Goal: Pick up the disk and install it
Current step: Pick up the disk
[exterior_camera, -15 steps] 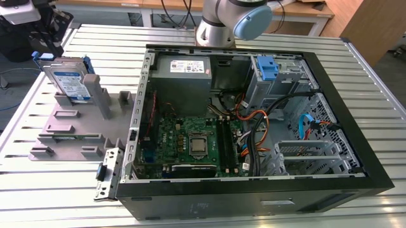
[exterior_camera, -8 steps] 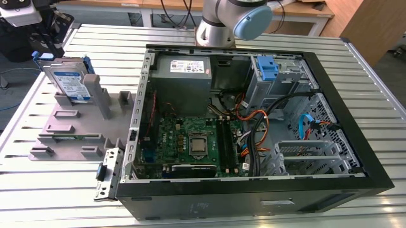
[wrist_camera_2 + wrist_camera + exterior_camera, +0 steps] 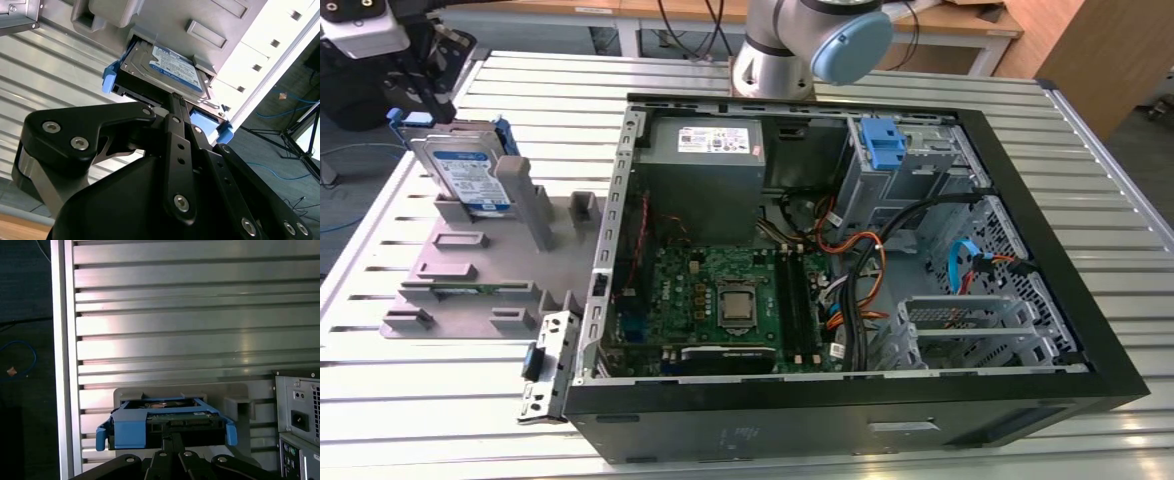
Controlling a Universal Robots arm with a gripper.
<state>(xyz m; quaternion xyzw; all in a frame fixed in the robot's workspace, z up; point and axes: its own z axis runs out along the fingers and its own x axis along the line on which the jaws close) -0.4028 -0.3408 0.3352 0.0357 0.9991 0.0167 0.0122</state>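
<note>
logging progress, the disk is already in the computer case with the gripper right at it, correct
No. The disk stands in the grey holder outside the computer case, as the exterior view shows. The gripper is right at it.

Bright, even overhead light fills the exterior view, with soft glare on the ribbed metal table (image 3: 440,420) in the lower left of the frame and shade inside the open computer case (image 3: 707,200), while in both wrist views the slats flare white and the gripper (image 3: 175,97) reads as a dark mass.
</note>
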